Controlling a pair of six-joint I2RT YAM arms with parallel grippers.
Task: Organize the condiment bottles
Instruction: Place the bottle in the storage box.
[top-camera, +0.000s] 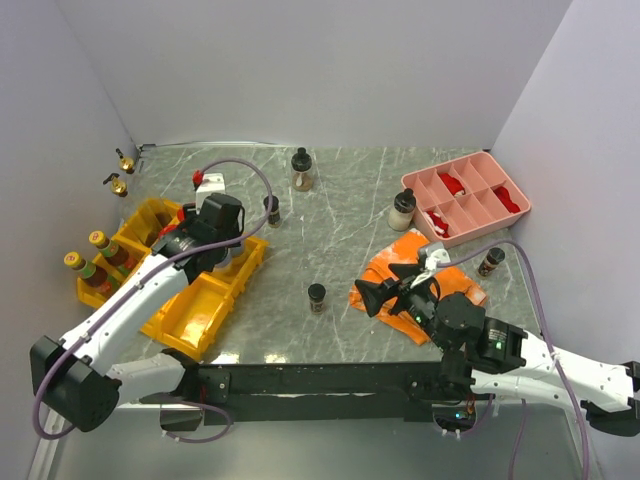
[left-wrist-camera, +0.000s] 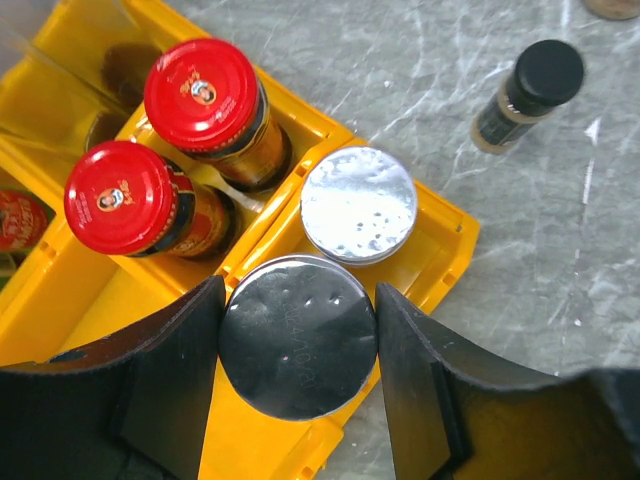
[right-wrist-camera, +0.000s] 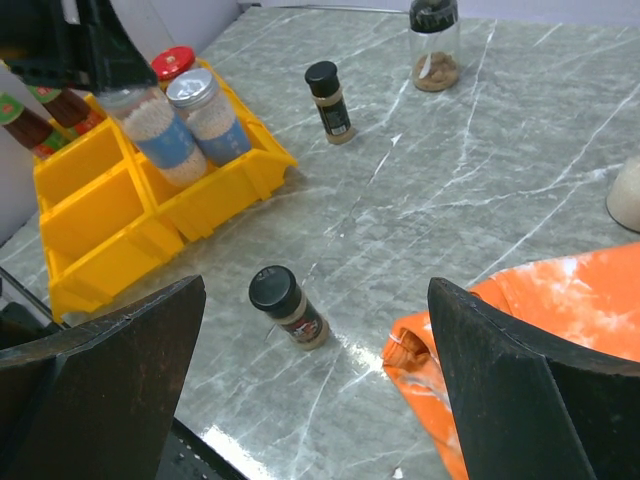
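My left gripper (left-wrist-camera: 300, 297) is shut on a silver-lidded jar (left-wrist-camera: 297, 340) of white grains and holds it tilted at the yellow bin (left-wrist-camera: 425, 265). A second silver-lidded jar (left-wrist-camera: 358, 205) stands next to it, and two red-lidded jars (left-wrist-camera: 205, 95) sit in the bin behind. In the top view the left gripper (top-camera: 200, 235) is over the bins. My right gripper (right-wrist-camera: 315, 290) is open and empty, well above the table, facing a small black-capped bottle (right-wrist-camera: 285, 305) that stands ahead of it (top-camera: 316, 297). More bottles stand loose on the table (top-camera: 272, 208) (top-camera: 301, 168) (top-camera: 402, 210) (top-camera: 490, 262).
An orange cloth (top-camera: 415, 285) lies under the right gripper. A pink divided tray (top-camera: 465, 195) sits at the back right. Yellow-topped bottles (top-camera: 88, 255) stand in the left bin, and gold-spout bottles (top-camera: 122, 170) stand by the left wall. Another yellow bin (top-camera: 195, 310) lies near the left arm.
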